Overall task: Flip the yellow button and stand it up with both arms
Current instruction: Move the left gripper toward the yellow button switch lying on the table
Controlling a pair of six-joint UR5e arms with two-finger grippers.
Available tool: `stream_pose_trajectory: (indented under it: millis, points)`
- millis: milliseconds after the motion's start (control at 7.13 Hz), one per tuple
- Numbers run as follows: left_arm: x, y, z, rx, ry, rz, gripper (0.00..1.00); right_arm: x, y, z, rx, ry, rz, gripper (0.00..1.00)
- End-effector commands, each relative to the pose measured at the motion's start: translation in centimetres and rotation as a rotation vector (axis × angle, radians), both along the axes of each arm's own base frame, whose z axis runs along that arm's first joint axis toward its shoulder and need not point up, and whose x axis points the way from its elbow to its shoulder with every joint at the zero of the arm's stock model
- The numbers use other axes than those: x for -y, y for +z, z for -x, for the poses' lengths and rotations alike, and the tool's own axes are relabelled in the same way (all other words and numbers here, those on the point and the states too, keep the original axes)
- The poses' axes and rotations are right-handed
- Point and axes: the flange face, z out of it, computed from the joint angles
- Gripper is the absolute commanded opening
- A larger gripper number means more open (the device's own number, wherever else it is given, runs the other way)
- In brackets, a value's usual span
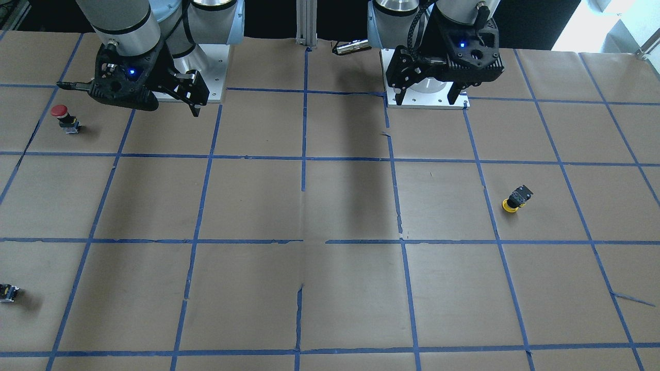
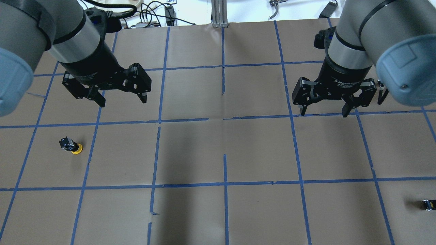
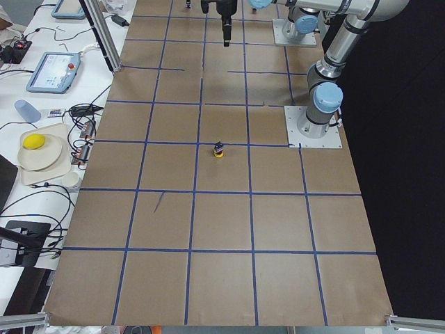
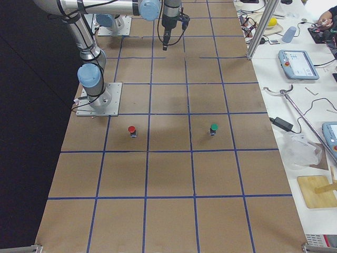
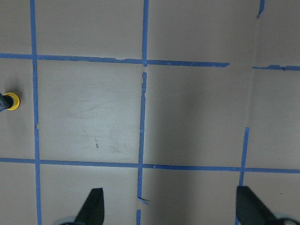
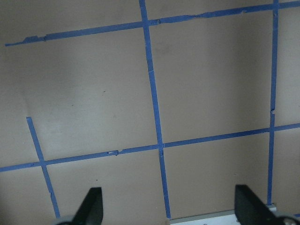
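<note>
The yellow button (image 1: 515, 199) rests cap-down on the brown paper with its black body pointing up and tilted. It also shows in the overhead view (image 2: 71, 145), the exterior left view (image 3: 219, 149) and at the left edge of the left wrist view (image 5: 9, 101). My left gripper (image 2: 123, 101) hangs open and empty above the table, well apart from the button, and its wrist view (image 5: 171, 206) shows both fingertips spread. My right gripper (image 2: 323, 113) is open and empty over the other half of the table, with spread fingertips in its wrist view (image 6: 168, 206).
A red-capped button (image 1: 64, 117) stands near my right gripper's side. A small dark block (image 1: 7, 292) lies at the front view's edge, also in the overhead view (image 2: 428, 205). A green-capped button (image 4: 213, 128) shows in the exterior right view. Blue tape lines grid the paper.
</note>
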Motion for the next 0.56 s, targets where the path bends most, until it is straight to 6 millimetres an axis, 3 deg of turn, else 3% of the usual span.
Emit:
stream_pose_trajectory:
  millis: [0, 280, 421]
  points:
    - [0.0, -0.1, -0.5, 0.007, 0.008, -0.002, 1.0, 0.0, 0.0, 0.0, 0.0, 0.0, -0.002, 1.0]
    - [0.6, -0.6, -2.1, 0.013, -0.005, -0.015, 1.0, -0.1, -0.2, 0.0, -0.002, 0.0, -0.005, 1.0]
    - [2.0, -2.9, -6.3, 0.011, 0.05, -0.066, 0.99, -0.2, -0.1, 0.2, -0.018, 0.004, -0.001, 1.0]
